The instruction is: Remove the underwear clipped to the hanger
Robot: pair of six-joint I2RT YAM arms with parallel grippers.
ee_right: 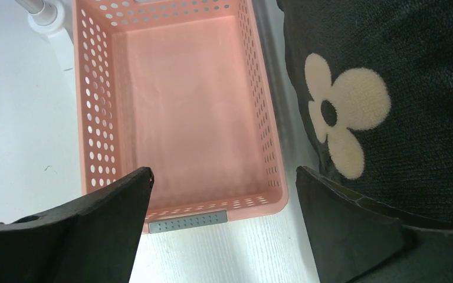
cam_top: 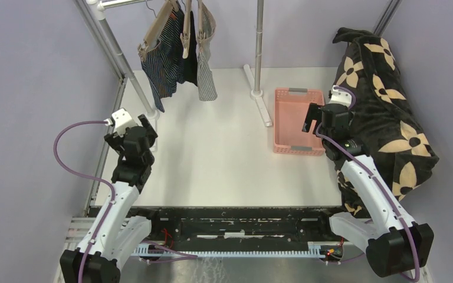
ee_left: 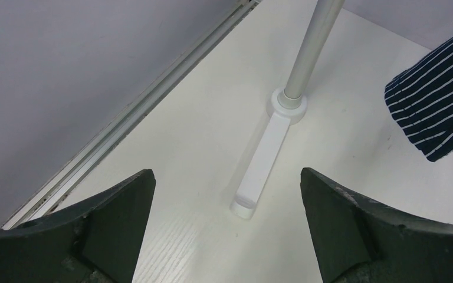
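Note:
Three pairs of underwear hang clipped to wooden hangers [cam_top: 153,32] on the rack at the back left: a dark navy striped pair [cam_top: 160,62], a plain black pair [cam_top: 187,59] and a grey-and-white striped pair [cam_top: 207,79]. The navy pair's lower edge shows in the left wrist view [ee_left: 436,106]. My left gripper [cam_top: 144,125] is open and empty, below and to the left of the hanging underwear, above the rack's left foot [ee_left: 265,159]. My right gripper [cam_top: 311,118] is open and empty over the near end of the pink basket [cam_top: 298,121].
The rack's left pole [cam_top: 124,65] and right pole [cam_top: 259,47] stand on white feet on the table. The pink basket [ee_right: 177,112] is empty. A large black blanket with tan flowers [cam_top: 383,106] lies on the right, close beside my right arm.

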